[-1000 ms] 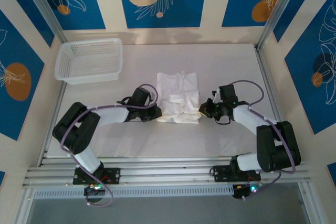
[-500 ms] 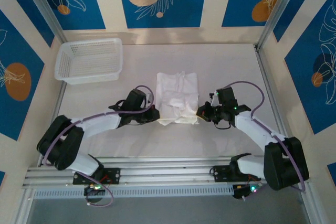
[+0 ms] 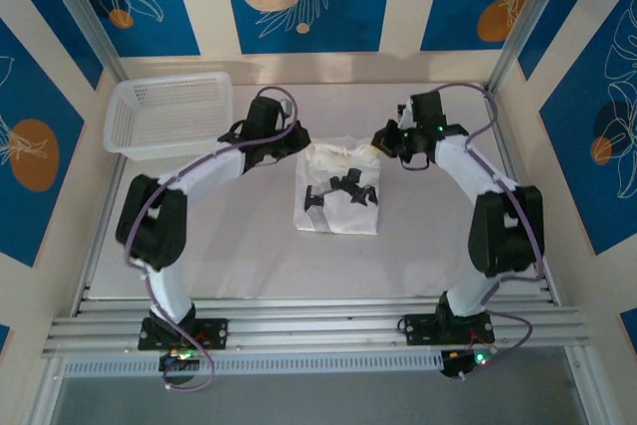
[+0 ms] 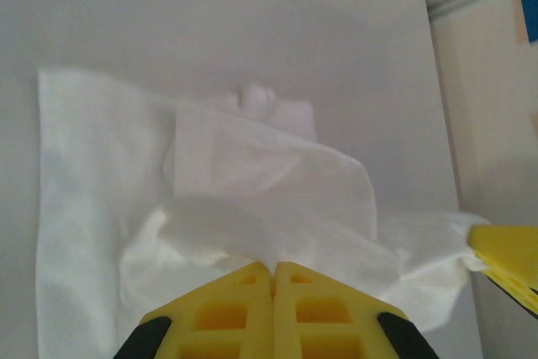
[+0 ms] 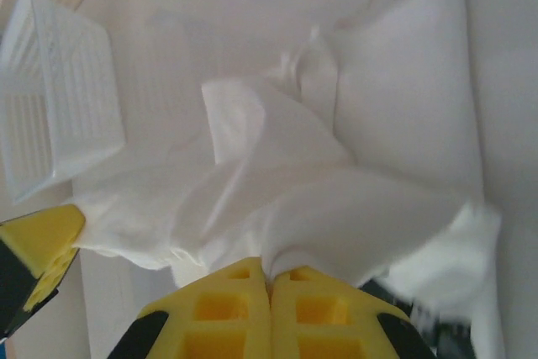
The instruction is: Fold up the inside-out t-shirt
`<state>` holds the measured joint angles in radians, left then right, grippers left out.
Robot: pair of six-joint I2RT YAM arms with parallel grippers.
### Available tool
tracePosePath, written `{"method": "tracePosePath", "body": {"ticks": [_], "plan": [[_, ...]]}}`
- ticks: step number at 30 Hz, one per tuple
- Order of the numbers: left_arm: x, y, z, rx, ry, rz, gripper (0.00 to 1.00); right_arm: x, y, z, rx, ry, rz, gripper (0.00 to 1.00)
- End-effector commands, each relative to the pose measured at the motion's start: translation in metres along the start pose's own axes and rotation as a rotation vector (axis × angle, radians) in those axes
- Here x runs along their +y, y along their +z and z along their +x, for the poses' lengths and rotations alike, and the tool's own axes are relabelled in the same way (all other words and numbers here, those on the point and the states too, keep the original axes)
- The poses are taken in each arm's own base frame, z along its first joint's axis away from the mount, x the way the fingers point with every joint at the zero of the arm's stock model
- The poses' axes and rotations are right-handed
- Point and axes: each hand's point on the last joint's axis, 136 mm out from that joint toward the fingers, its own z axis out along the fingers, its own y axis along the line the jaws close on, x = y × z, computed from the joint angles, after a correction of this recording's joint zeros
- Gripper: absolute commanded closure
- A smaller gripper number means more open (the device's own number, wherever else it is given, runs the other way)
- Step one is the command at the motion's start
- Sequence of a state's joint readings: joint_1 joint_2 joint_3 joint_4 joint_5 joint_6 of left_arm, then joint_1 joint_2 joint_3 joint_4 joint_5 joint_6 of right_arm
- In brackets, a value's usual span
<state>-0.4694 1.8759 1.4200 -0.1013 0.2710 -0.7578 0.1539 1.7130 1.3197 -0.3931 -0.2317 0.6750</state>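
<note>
The inside-out t-shirt [image 3: 338, 208] is a white, partly folded bundle at the middle of the table. Its near part lies flat, and its far part [image 3: 339, 153] is lifted and stretched between the two grippers. My left gripper [image 3: 302, 142] is shut on the fabric at the shirt's far-left side. In the left wrist view the yellow fingers [image 4: 273, 266] pinch a fold of the shirt [image 4: 252, 166]. My right gripper [image 3: 380, 142] is shut on the far-right side. In the right wrist view it [image 5: 269, 268] clamps bunched cloth [image 5: 353, 208].
A white mesh basket [image 3: 169, 114] stands at the far left of the table, also seen as the basket [image 5: 50, 115] in the right wrist view. Metal frame posts [image 3: 518, 17] and walls bound the white table [image 3: 438, 236]. Each wrist view catches the other gripper's yellow finger [image 4: 508, 258].
Both arms have swung from the shirt's near edge to its far side, carrying pinched fabric up and away from the bases. The right gripper stayed shut throughout; the left closed a little further.
</note>
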Motion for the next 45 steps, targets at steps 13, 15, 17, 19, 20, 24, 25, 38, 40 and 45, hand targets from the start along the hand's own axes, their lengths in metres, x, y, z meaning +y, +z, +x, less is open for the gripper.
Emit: {"method": "tracePosePath", "body": {"ticks": [13, 15, 17, 19, 20, 24, 25, 38, 40, 45], "plan": [[0.038, 0.057, -0.066, -0.022, 0.005, -0.041, 0.44, -0.05, 0.041, -0.063, 0.051, -0.019, 0.161, 0.53], [0.045, 0.045, -0.057, -0.021, 0.031, -0.071, 0.42, -0.063, 0.039, -0.051, 0.045, -0.014, 0.17, 0.51], [0.055, 0.034, -0.041, -0.008, 0.038, -0.094, 0.4, -0.075, 0.041, -0.033, 0.058, -0.004, 0.158, 0.5], [0.065, 0.029, -0.025, 0.014, 0.032, -0.112, 0.39, -0.082, 0.046, -0.018, 0.079, -0.001, 0.142, 0.48], [0.073, 0.03, -0.016, 0.038, 0.026, -0.13, 0.39, -0.084, 0.051, -0.012, 0.094, 0.001, 0.125, 0.47], [0.091, 0.042, 0.005, 0.105, 0.028, -0.173, 0.35, -0.092, 0.072, -0.001, 0.139, 0.003, 0.133, 0.46], [0.092, 0.047, 0.005, 0.112, 0.029, -0.169, 0.32, -0.093, 0.077, -0.001, 0.142, 0.0, 0.141, 0.46], [0.085, 0.112, 0.006, 0.187, -0.025, -0.142, 0.31, -0.061, 0.107, 0.032, 0.236, -0.042, 0.091, 0.89], [0.09, 0.117, 0.011, 0.206, -0.023, -0.169, 0.35, -0.056, 0.109, 0.038, 0.25, -0.057, 0.092, 0.88], [0.09, 0.125, 0.026, 0.25, -0.017, -0.168, 0.58, -0.048, 0.111, 0.046, 0.26, -0.073, 0.095, 0.86]]}}
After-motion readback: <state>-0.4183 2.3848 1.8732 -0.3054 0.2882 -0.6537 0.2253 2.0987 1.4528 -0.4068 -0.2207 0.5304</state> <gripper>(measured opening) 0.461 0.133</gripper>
